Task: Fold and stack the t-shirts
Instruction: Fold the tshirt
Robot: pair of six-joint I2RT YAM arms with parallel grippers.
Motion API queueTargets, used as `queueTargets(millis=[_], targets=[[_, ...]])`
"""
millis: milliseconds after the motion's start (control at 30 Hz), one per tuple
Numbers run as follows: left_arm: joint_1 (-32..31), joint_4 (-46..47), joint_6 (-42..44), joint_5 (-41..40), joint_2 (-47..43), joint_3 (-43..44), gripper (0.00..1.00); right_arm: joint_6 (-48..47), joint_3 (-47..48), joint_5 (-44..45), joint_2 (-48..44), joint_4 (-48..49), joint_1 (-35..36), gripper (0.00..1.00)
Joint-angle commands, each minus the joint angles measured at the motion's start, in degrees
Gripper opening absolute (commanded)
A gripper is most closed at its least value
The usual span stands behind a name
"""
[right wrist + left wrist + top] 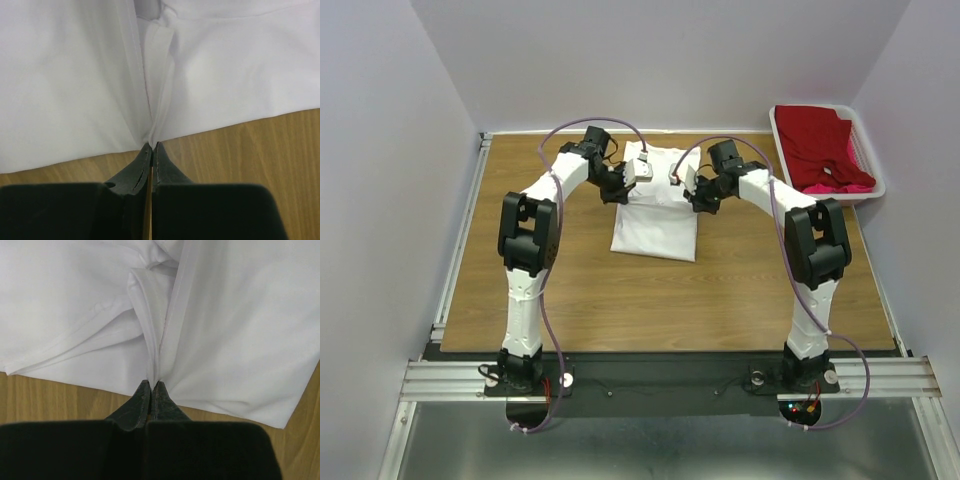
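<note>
A white t-shirt [658,215] lies partly folded on the wooden table, in the middle toward the back. My left gripper [642,172] is shut on its left edge, pinching a ridge of white cloth [155,360] at its fingertips [152,383]. My right gripper [678,178] is shut on the shirt's right edge, where cloth [155,115] bunches into its tips [153,145]. A deep red t-shirt [817,143] fills the white basket, with a bright pink t-shirt [838,187] showing at the basket's near side.
The white plastic basket [780,128] stands at the back right corner of the table. Bare wood [660,300] stretches between the white shirt and the arm bases. Grey walls close the table in on the left, back and right.
</note>
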Motion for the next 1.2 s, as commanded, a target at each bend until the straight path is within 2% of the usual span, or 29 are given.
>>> queueTargets(millis=[0, 67, 100, 133, 200, 233, 300, 367, 433, 467, 567, 633, 733, 867, 1033, 1167], targets=[[0.6, 0.2, -0.5, -0.3, 0.6, 4.2, 0.01, 0.7, 5.1, -0.2, 1.3, 3.1, -0.9, 0.03], [1.0, 1.5, -2.4, -1.4, 1.0, 4.2, 0.06, 1.7, 5.9, 0.1, 1.9, 3.6, -0.9, 0.10], [1.3, 2.0, -3.1, -1.7, 0.9, 4.2, 0.16, 2.2, 6.4, 0.3, 2.0, 3.7, -0.9, 0.14], [1.5, 2.8, -3.8, -1.9, 0.6, 4.5, 0.18, 2.8, 6.8, 0.6, 2.1, 3.8, -0.9, 0.23], [2.6, 3.7, -6.0, -1.2, -0.5, 4.1, 0.23, 5.5, 8.3, 2.0, 2.1, 4.1, -1.2, 0.36], [3.0, 3.8, -6.9, -0.6, -1.2, 3.8, 0.26, 7.4, 8.7, 2.3, 1.5, 4.1, -1.4, 0.39], [4.4, 3.8, -9.0, 0.5, -3.7, 2.7, 0.45, 9.4, 9.8, 3.5, 0.7, 4.2, -1.9, 0.53], [5.1, 4.8, -10.1, 0.9, -8.3, -1.5, 0.55, 11.8, 9.3, 4.3, -1.1, 4.1, -2.1, 0.55], [5.7, 8.3, -11.6, 1.0, -12.7, -9.5, 0.58, 12.6, 5.5, 4.1, -5.8, 4.1, -2.1, 0.61], [5.7, 9.7, -11.8, 0.9, -17.4, -12.5, 0.59, 13.2, 4.1, 3.3, -7.3, 4.1, -2.0, 0.62], [5.1, 12.5, -11.7, 1.6, -23.4, -22.6, 0.59, 15.3, -2.6, 2.8, -13.9, 3.7, -1.3, 0.60], [4.0, 13.2, -10.6, 2.1, -29.2, -28.9, 0.59, 14.8, -8.5, 3.1, -18.5, 3.3, 2.0, 0.55], [2.0, 15.0, -8.1, 0.3, -32.4, -36.5, 0.58, 13.8, -15.5, 5.3, -22.3, 3.3, 6.2, 0.51], [-2.1, 19.0, -4.1, -3.8, -36.3, -43.9, 0.58, 14.8, -18.9, 7.9, -21.4, 4.1, 12.4, 0.47], [-5.4, 24.1, 0.4, -7.1, -37.5, -50.5, 0.59, 14.7, -21.5, 10.2, -19.3, 9.1, 14.6, 0.47], [-5.7, 28.3, 2.2, -8.2, -37.0, -52.7, 0.60, 14.0, -23.3, 12.1, -17.8, 12.9, 15.5, 0.47]])
